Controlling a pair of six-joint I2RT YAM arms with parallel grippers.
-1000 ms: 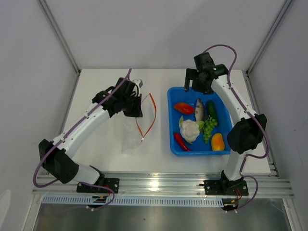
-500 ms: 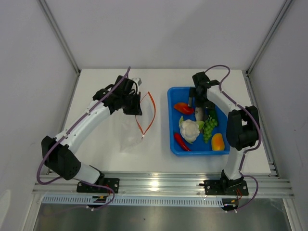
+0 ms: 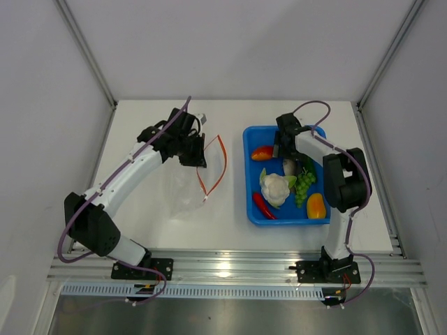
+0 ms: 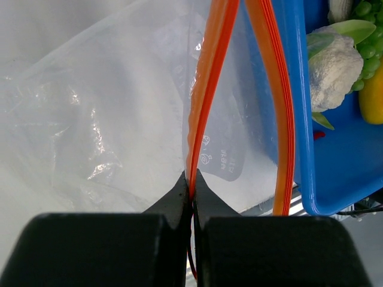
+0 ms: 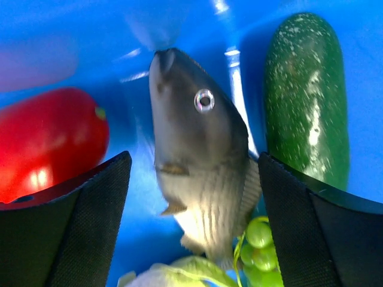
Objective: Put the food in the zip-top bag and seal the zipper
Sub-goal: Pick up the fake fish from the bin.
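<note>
The clear zip-top bag [image 3: 187, 192] lies left of centre, its mouth held apart. My left gripper [image 4: 192, 182] is shut on one side of the red-orange zipper [image 4: 206, 101]; the other side [image 4: 272, 107] hangs free. The food lies in the blue tray [image 3: 248, 178]: red tomato [image 5: 48, 137], white cauliflower [image 3: 276, 188], red chili [image 3: 262, 204], green grapes [image 5: 257, 245], orange-yellow pepper [image 3: 316, 206], dark green cucumber [image 5: 308, 95] and a grey-white toy fish [image 5: 197, 143]. My right gripper [image 5: 192, 158] is open low in the tray, one finger on each side of the fish.
White walls with metal corner posts enclose the table on three sides. The tray's near-left rim [image 4: 299, 119] stands close beside the bag's mouth. Purple cables loop along both arms.
My right gripper came forward from the tray's far edge and down into the tray over the fish. My left gripper still pinches the zipper and has barely moved.
</note>
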